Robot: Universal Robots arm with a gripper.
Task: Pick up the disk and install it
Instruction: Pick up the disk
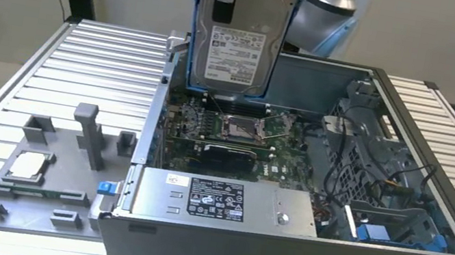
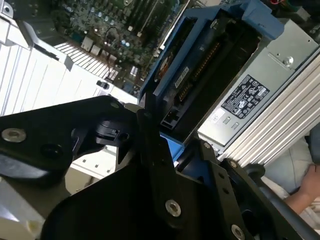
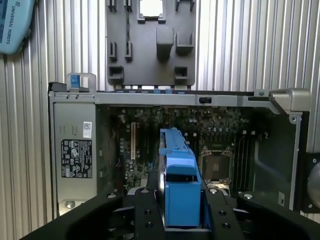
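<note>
- At the exterior view's left, the grey holder plate (image 1: 57,177) lies on the counter (image 1: 109,59) with the small square chip (image 1: 27,165) in it. Both are well apart from the arm, so I judge little danger there.
- Next comes the pincer (image 1: 228,13). It is closed on the disk (image 1: 242,40), with one black finger across the labelled face, and holds it upright, high above the open computer case (image 1: 299,254). The hold seems to be on the upper part only. If the blue bracket slips between the fingers, the disk can tilt or fall.
- Below it lies the motherboard (image 1: 200,126) with the processor socket (image 1: 241,127). A dropped disk would probably strike there, and the socket looks delicate.
- At the near side of the case sits the silver power box (image 1: 225,200). If the disk travels too low, its lower edge could knock on this box.
- At the exterior view's right stands the drive cage (image 1: 388,220), with loose cables (image 1: 409,175) near it. In my judgement, a disk that arrives tilted could jam on the cage walls or catch a cable, and the tabs of the bracket could bend.
</note>
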